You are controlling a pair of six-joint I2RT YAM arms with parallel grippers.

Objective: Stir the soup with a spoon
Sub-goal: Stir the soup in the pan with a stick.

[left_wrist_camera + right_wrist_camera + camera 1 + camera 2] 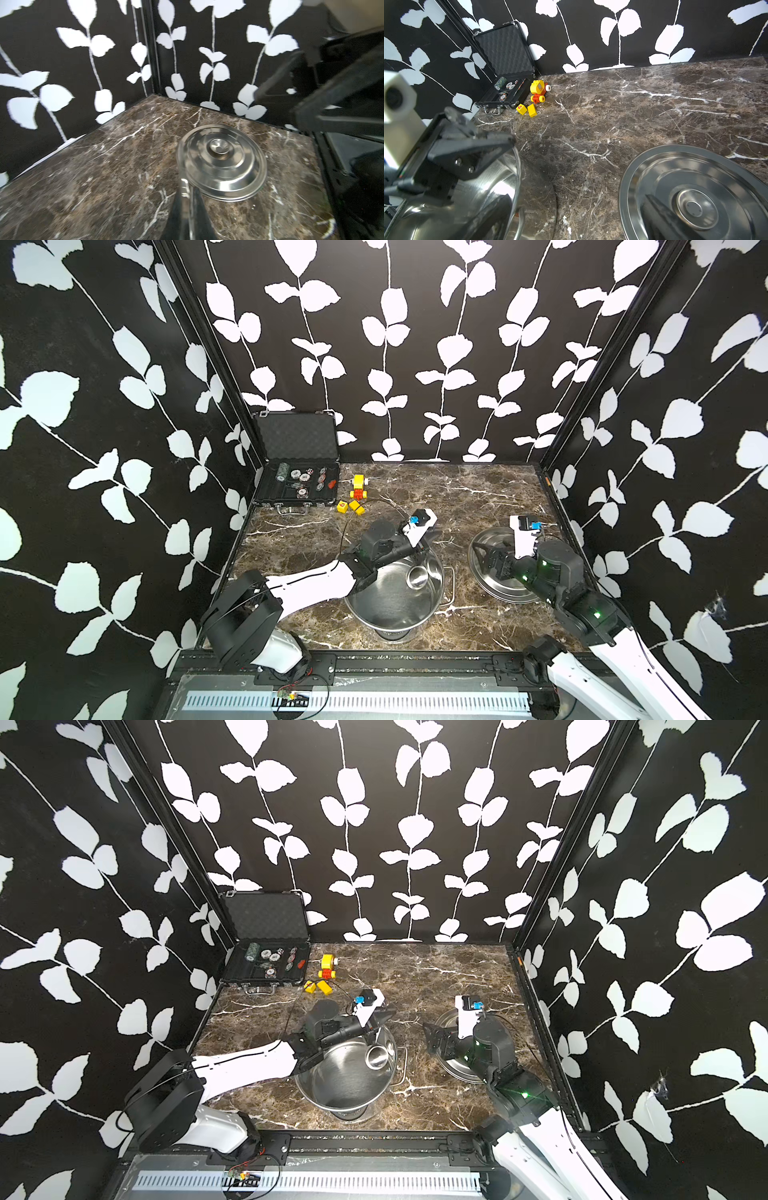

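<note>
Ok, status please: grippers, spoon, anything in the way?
Left gripper shut on spoon, its bowl inside pot. Right gripper open above lid. No soup visible. Lid off, nothing blocking.

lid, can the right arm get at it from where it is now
Probably yes: the right gripper hangs open right over the lid, whose knob is uncovered. The left gripper, shut on the spoon at the pot, is off to the side.
</note>
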